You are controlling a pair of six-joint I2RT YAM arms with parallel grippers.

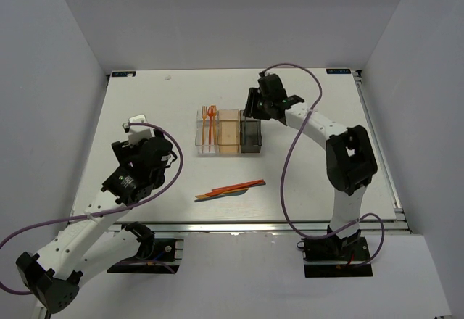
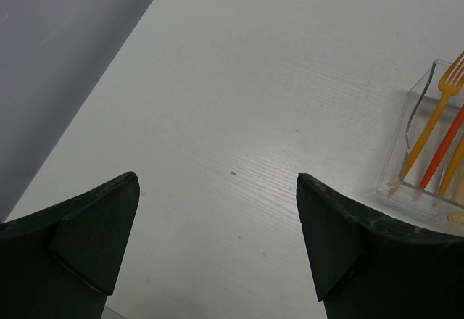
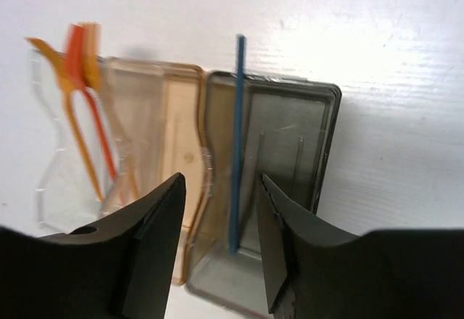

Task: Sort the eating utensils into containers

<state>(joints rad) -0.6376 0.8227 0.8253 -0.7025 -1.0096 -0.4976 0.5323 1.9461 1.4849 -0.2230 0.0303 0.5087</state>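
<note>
Nearest the arm bases, in the lower centre of the top view, a small heap of thin plastic utensils (image 1: 230,188), mostly orange with one dark piece, was found lying loose on the white table (image 1: 145,94). These were judged not yet sorted. To the left of the heap, the left gripper (image 2: 217,181) was seen over bare table with its jaws spread wide and nothing between them, apparently kept clear of the work.

Further back, three rectangular bins were noted side by side in a row. A clear plastic bin (image 1: 205,143) on the left held orange plastic forks (image 1: 210,118), a tan plastic bin (image 1: 228,134) stood in the middle, and a dark smoky grey plastic bin (image 3: 290,145) stood on the right. Like was evidently being kept with like.

Above the grey bin the right gripper (image 3: 220,181) was poised, its jaws parted and gripping nothing. Between them a thin dark blue utensil (image 3: 235,152) was seen resting in the grey bin, its lower end on the floor and its upper end propped past the far rim. It was judged to have been let go there.
</note>
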